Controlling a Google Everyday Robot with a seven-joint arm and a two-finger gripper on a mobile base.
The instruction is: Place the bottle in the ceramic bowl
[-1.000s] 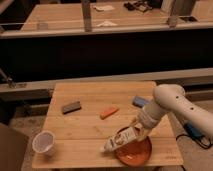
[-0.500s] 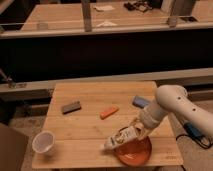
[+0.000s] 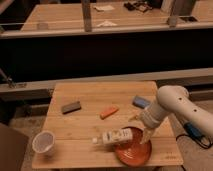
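Observation:
A white bottle [image 3: 116, 136] with a pale label lies nearly level across the left rim of the orange-red ceramic bowl [image 3: 134, 153], its cap end pointing left over the table. The bowl sits near the table's front right corner. My gripper [image 3: 143, 130] is on the white arm [image 3: 175, 107] that reaches in from the right. It hangs just above the bowl's back rim, at the bottle's right end. I cannot tell whether it touches the bottle.
On the wooden table [image 3: 90, 100] lie a dark grey block [image 3: 71, 107], an orange bar [image 3: 109, 111] and a blue packet [image 3: 141, 102]. A white cup [image 3: 43, 142] stands at the front left. A dark counter and rail run behind the table.
The bottle has tipped from a slant to nearly level and shifted slightly left and down onto the bowl's rim. The arm has barely moved.

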